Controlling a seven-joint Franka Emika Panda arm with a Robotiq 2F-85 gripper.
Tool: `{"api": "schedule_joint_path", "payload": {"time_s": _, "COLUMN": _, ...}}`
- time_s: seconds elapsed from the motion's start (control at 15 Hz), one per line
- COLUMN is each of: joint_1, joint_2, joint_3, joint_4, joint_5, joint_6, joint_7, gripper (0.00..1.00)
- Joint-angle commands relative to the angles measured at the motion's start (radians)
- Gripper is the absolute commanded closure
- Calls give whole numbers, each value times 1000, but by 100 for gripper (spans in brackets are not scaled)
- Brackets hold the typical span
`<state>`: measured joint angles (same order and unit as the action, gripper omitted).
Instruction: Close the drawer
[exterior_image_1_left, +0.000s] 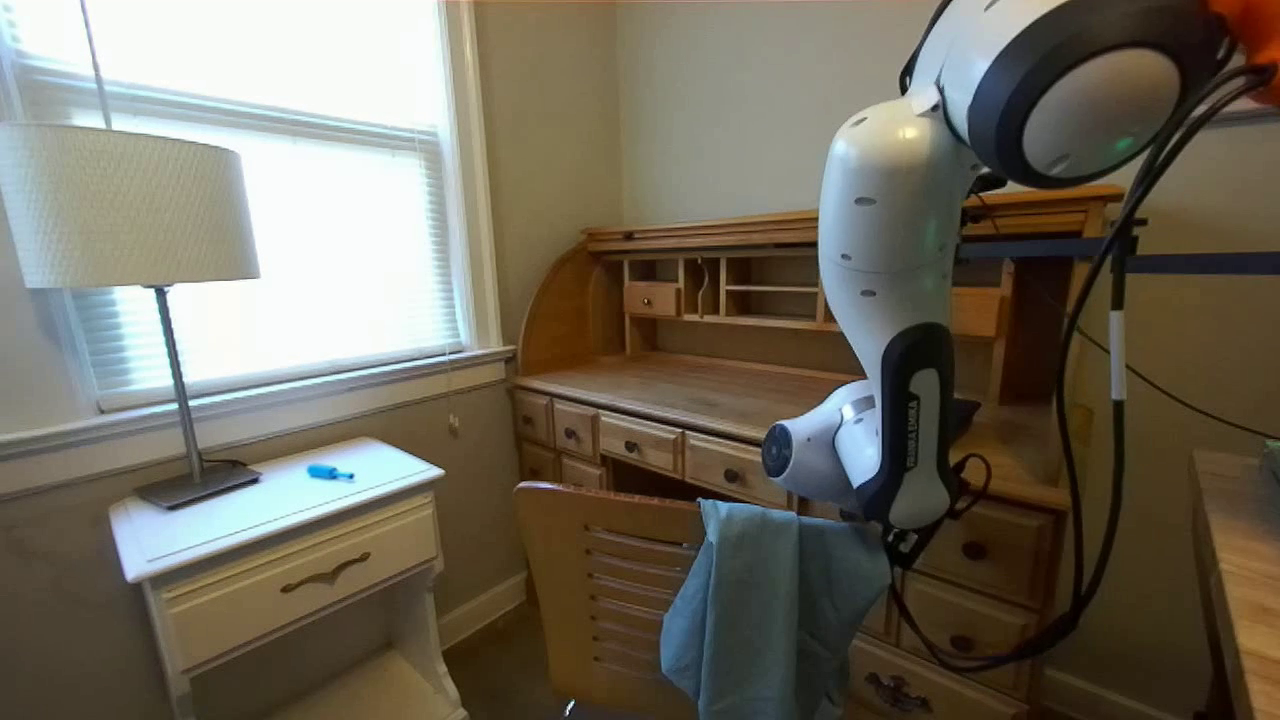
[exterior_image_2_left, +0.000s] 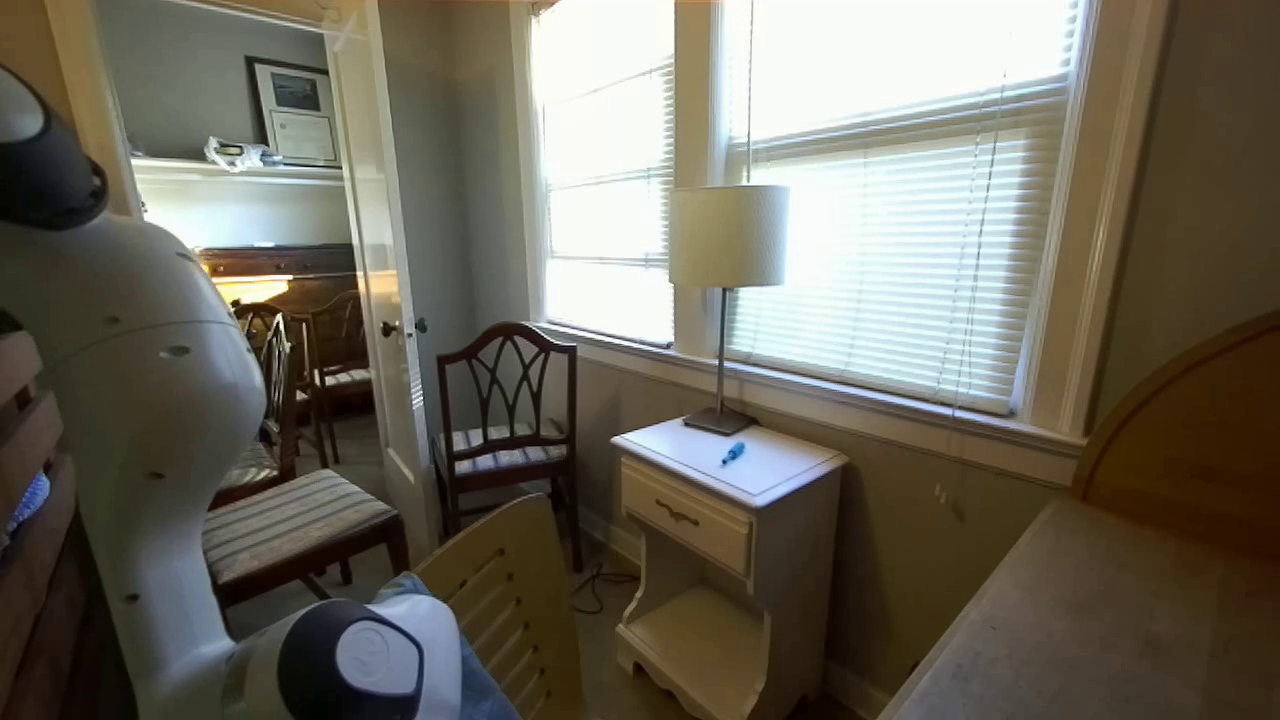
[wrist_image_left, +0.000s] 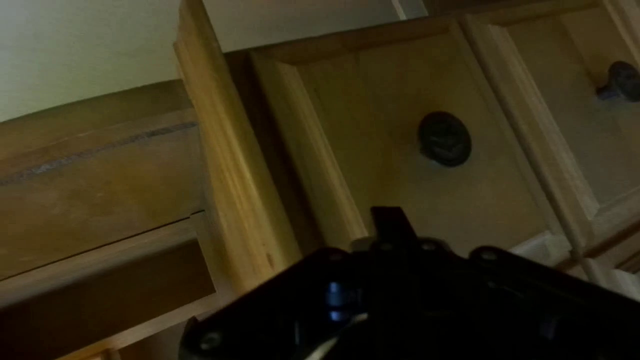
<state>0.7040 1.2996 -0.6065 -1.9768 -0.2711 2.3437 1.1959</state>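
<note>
The honey-oak drawer (wrist_image_left: 365, 125) with a round dark knob (wrist_image_left: 444, 139) fills the middle of the wrist view, just beside the desktop edge (wrist_image_left: 235, 165). A dark gap lies between them. I cannot tell whether the drawer stands out. In an exterior view, similar drawers show under the desktop (exterior_image_1_left: 735, 490) and at the desk's right side (exterior_image_1_left: 1015, 555). My gripper (wrist_image_left: 387, 215) is dark, with its fingers together and nothing visible between them. It is in front of the drawer face, to one side of the knob; contact is unclear. In an exterior view the gripper is mostly hidden by the arm.
A second knobbed drawer (wrist_image_left: 600, 115) adjoins the drawer. A wooden chair (exterior_image_1_left: 560, 560) with a blue cloth (exterior_image_1_left: 760, 610) stands before the desk (exterior_image_1_left: 680, 380). A white nightstand (exterior_image_2_left: 700, 520) with a lamp (exterior_image_2_left: 728, 240) is by the window. Cables (exterior_image_1_left: 1075, 500) hang from the arm.
</note>
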Motion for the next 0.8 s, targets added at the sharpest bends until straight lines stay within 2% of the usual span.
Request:
{"api": "schedule_joint_path", "payload": {"time_s": 0.0, "joint_1": -32, "joint_2": -158, "joint_3": -2, "joint_4": -122, "joint_5": -35, "joint_6": 43, "joint_7": 3, "gripper": 100}}
{"api": "schedule_joint_path", "payload": {"time_s": 0.2, "joint_1": -34, "joint_2": -242, "joint_3": -31, "joint_4": -210, "joint_5": -54, "joint_6": 205, "joint_7": 8, "gripper": 100}}
{"api": "schedule_joint_path", "payload": {"time_s": 0.33, "joint_1": -6, "joint_2": -273, "joint_3": -74, "joint_4": -271, "joint_5": -76, "joint_6": 352, "joint_7": 6, "gripper": 100}}
{"api": "schedule_joint_path", "payload": {"time_s": 0.53, "joint_1": 105, "joint_2": -249, "joint_3": -190, "joint_4": -350, "joint_5": -130, "joint_6": 559, "joint_7": -14, "gripper": 100}}
{"api": "schedule_joint_path", "payload": {"time_s": 0.73, "joint_1": 242, "joint_2": -213, "joint_3": -322, "joint_4": -449, "joint_5": -97, "joint_6": 753, "joint_7": -104, "gripper": 100}}
